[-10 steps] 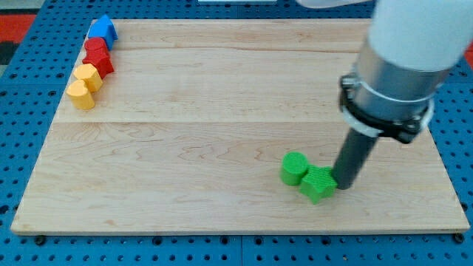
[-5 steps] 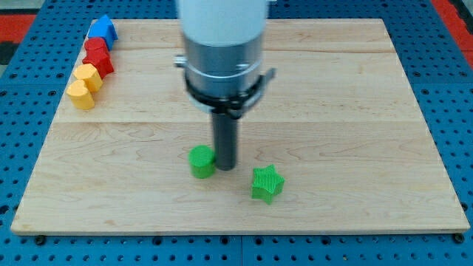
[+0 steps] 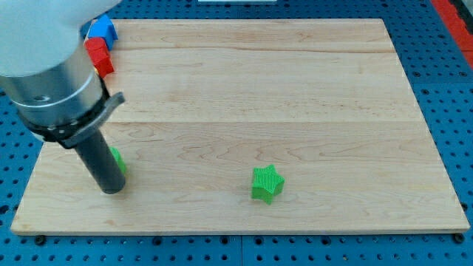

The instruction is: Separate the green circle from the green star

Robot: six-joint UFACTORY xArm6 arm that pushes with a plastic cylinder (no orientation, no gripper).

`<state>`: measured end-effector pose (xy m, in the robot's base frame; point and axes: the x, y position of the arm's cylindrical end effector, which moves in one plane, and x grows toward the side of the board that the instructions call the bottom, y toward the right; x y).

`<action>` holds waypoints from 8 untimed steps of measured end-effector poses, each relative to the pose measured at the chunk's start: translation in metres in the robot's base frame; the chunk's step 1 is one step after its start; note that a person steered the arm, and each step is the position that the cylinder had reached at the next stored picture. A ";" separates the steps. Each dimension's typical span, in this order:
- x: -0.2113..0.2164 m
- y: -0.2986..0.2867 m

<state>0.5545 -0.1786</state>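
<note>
Already the small green star-shaped block (image 3: 267, 183) is seen well apart from the green circular block (image 3: 117, 159), which is mostly hidden behind my tip (image 3: 111, 189), touching it. The circle could be shoved off the wooden board (image 3: 295, 89) at the view's left edge if pushed further.

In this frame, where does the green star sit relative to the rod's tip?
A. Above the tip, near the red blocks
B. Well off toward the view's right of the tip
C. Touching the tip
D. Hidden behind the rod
B: the green star stands alone, well off to the view's right of my tip.
</note>
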 end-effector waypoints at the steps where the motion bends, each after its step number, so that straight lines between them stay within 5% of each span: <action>1: -0.016 -0.010; 8: -0.102 -0.047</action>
